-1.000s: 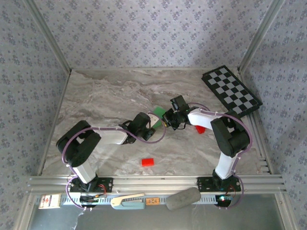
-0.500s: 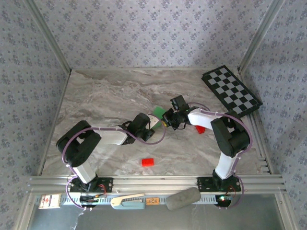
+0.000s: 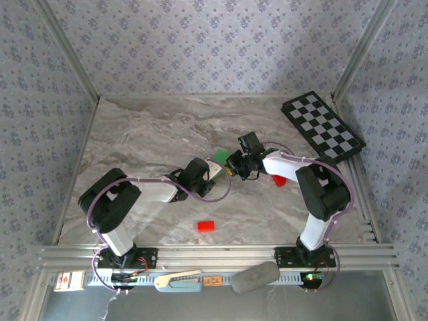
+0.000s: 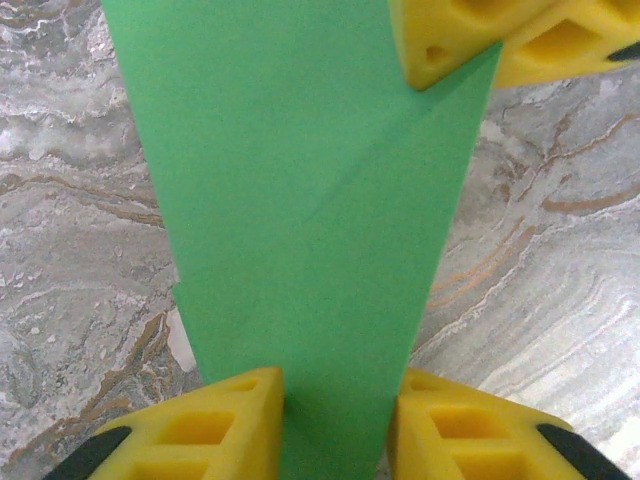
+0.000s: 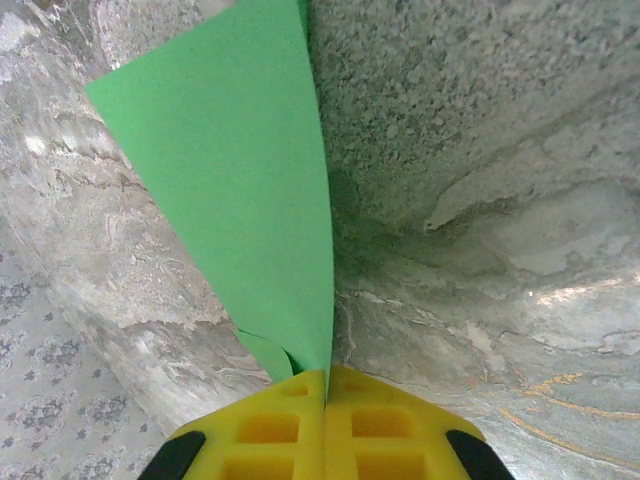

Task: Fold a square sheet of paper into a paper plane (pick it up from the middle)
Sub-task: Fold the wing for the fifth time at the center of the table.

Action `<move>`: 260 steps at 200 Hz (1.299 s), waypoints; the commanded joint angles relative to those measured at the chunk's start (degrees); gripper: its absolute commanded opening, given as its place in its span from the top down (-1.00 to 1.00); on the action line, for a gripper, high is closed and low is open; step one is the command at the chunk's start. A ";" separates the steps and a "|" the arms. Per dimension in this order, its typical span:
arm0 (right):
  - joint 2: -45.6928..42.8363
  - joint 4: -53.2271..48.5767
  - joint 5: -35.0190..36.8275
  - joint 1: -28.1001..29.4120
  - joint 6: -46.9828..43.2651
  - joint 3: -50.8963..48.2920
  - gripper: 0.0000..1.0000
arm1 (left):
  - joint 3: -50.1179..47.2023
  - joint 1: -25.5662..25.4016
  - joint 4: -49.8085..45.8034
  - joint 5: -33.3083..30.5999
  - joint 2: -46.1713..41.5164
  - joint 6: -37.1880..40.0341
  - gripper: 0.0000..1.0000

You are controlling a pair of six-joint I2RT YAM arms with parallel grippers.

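Paper first: your sheet of paper (image 3: 221,156) sits between the two grippers, well left of the checkerboard (image 3: 323,132) and nearer the arm bases than that board. It is folded rather than a flat square. From the left wrist you see a long green strip that narrows toward the camera, with a diagonal crease running across its face.

Your right gripper (image 5: 327,385) has its yellow fingers pressed tight together on one pointed end of the paper, which fans out from the seam between them. From the left wrist, those same fingers (image 4: 440,40) show at the strip's far corner.

Your left gripper (image 4: 335,400) has its fingers apart, one at each edge of the narrow end, with the paper filling the gap. You cannot tell from these views whether they squeeze it or merely flank it.

A small red block (image 3: 206,226) lies on the marble table (image 3: 147,134), well left of the checkerboard and much closer to the arm bases, apart from the paper. A red wedge (image 3: 278,179) lies beside the right arm, between the paper and the checkerboard's near end.
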 commanded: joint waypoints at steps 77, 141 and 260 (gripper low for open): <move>-1.14 -2.77 -0.19 -0.52 -1.69 1.95 0.43 | -0.52 0.35 0.87 1.66 0.46 -0.79 0.79; -3.17 -7.66 2.78 -2.06 -7.13 4.11 -0.21 | -0.78 2.59 0.39 6.27 -0.60 -2.55 0.90; -6.55 -2.66 2.08 -6.47 -20.89 0.59 -0.35 | 1.87 11.73 -2.56 25.71 -1.25 -15.30 1.00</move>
